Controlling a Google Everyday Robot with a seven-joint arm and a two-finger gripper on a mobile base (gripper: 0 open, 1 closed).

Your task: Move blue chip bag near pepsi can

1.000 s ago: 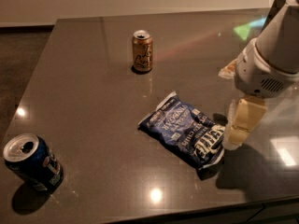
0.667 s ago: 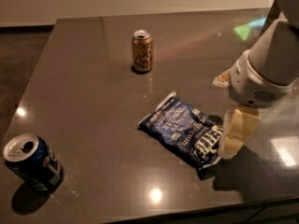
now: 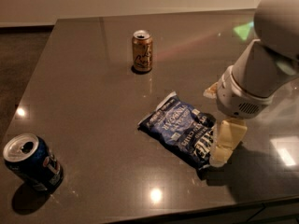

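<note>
Toward the front right corner of the bench [image 3: 93, 83], the blue chip bag [image 3: 180, 132] lies flat on the dark, glossy top. It runs on a slant, one white sealed end pointing to the middle of the bench and the other to the front right corner, with its white lettering facing up.

At that front right end sits the gripper [image 3: 213, 126], reaching down from a thick white arm [image 3: 266, 73] that comes in over the right edge. Its two cream fingers stand apart and are not clamped on anything. The nearer finger [image 3: 227, 139] hangs low over the end of the bag, its tip a little above the surface. Only a small bit of the farther finger [image 3: 210, 90] shows past the round white wrist, just beyond the bag's back edge. The end of the bag seems to lie between the two, though the wrist hides most of that gap.

The pepsi can [image 3: 32, 164] stands upright at the front left corner, well apart from the bag, its silver top open and a red and white patch on its side. A gold can [image 3: 142, 50] with cursive script stands upright toward the back edge, near the middle, also well away from the bag and far from the pepsi can.

Bright spots of light [image 3: 156, 195] shine off the surface near the front edge, the left edge and the right edge, and a green glint [image 3: 243, 30] shows toward the back right corner.
</note>
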